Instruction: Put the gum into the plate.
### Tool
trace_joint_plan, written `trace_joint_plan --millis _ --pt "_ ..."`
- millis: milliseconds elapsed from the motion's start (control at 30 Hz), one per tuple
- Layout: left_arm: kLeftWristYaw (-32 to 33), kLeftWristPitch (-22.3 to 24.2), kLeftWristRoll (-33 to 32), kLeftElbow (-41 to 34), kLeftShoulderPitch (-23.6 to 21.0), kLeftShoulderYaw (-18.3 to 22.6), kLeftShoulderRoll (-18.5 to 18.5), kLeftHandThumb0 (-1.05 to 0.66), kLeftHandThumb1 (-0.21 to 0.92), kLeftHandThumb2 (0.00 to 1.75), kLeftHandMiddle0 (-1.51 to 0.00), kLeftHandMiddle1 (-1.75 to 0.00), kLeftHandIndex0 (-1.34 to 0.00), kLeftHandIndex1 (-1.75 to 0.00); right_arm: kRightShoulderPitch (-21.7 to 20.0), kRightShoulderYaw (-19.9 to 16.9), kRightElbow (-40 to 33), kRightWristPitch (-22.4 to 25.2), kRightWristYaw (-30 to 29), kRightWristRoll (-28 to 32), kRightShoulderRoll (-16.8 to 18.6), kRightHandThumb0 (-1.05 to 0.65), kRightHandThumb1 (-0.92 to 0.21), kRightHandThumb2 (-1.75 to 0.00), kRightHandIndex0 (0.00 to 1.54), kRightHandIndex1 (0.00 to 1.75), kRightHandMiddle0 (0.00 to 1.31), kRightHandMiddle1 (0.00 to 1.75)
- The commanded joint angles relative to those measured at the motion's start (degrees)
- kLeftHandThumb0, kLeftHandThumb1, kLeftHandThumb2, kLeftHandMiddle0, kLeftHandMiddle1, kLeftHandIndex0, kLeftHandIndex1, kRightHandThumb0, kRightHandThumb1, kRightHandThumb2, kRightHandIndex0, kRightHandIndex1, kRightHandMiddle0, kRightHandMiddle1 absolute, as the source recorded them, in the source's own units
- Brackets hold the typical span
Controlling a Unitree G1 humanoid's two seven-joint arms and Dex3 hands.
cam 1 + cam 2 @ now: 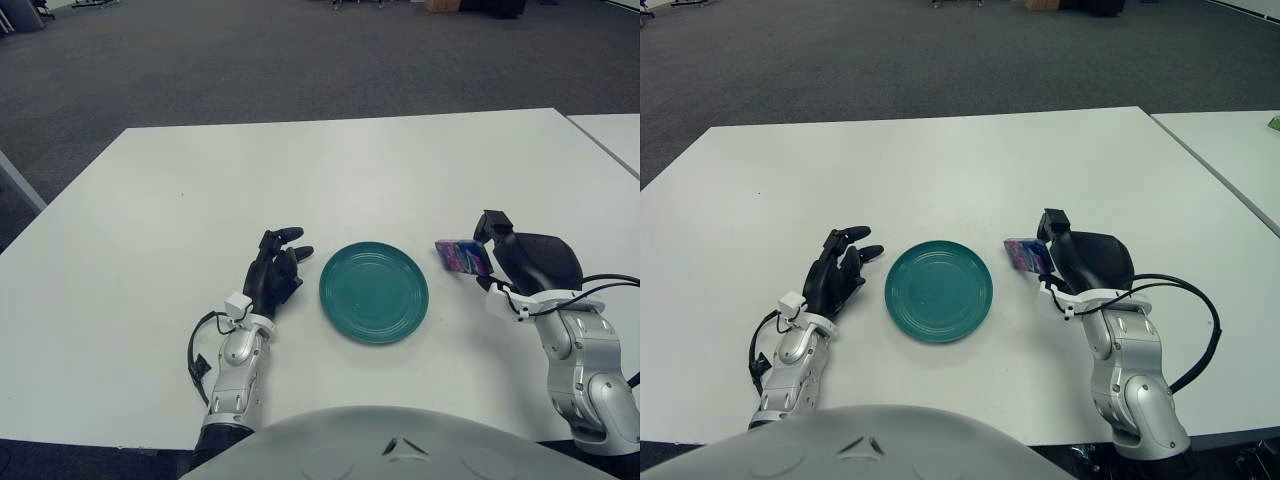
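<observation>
The gum pack (463,256) shows colourful print, but nothing on it is legible.
</observation>
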Motion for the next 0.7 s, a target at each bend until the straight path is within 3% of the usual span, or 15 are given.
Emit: trace_joint_plan --millis 0,667 --pt "-0.18 1.71 -0.31 1.97 0.62 0.33 0.25 -0.73 0.92 0.79 -0.37 -1.08 -0.15 -1.31 -1.26 -0.93 -1.42 0.06 1.43 -0.08 0.37 -0.42 -0.51 -1.07 1.03 1.75 0.47 1.75" --pt "-0.74 1.59 -0.89 2.62 0.37 0.81 0.34 -0.73 0.92 0.78 -0.37 -1.07 -0.15 -1.3 -2.25 0.22 -5.43 -1.38 4.94 -3.74 2.69 -0.43 -0.49 -1.1 1.13 1.75 0.48 1.75"
